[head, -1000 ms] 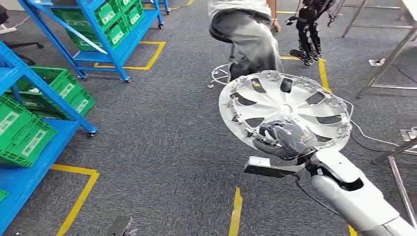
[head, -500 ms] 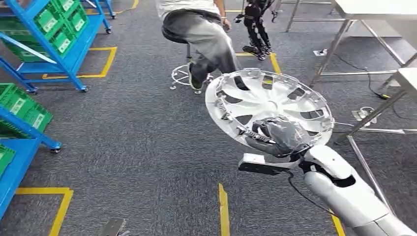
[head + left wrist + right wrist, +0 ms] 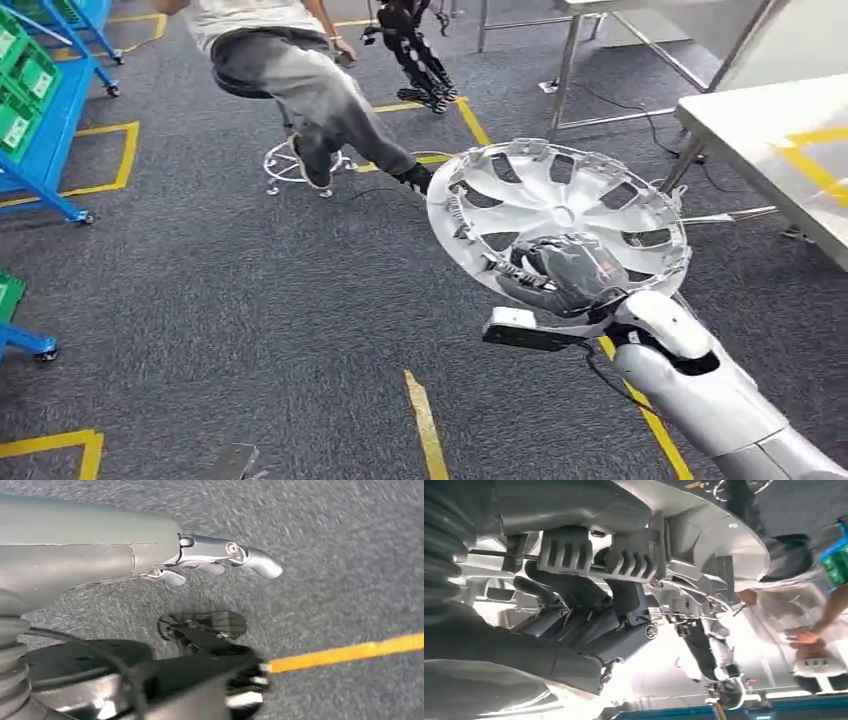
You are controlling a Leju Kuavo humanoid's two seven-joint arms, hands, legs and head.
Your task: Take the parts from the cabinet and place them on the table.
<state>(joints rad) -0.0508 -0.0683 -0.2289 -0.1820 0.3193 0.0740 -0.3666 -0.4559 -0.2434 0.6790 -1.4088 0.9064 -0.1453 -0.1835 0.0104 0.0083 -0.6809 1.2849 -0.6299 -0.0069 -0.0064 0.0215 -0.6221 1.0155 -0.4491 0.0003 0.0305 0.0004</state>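
hubcap (image 3: 560,205) — silver plastic disc, spoked with slot cut-outs, held aloft over grey carpet near the table (image 3: 770,140) | right hand (image 3: 565,278) grasps its near rim | left hand (image 3: 220,562) — empty, fingers loosely extended | person on stool (image 3: 290,165) behind

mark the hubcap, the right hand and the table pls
hubcap (image 3: 560,200): head view, on a silver spoke near the hub.
right hand (image 3: 570,272): head view, on the back of the hand gripping the hubcap's near rim.
table (image 3: 770,130): head view, on the bare white top.
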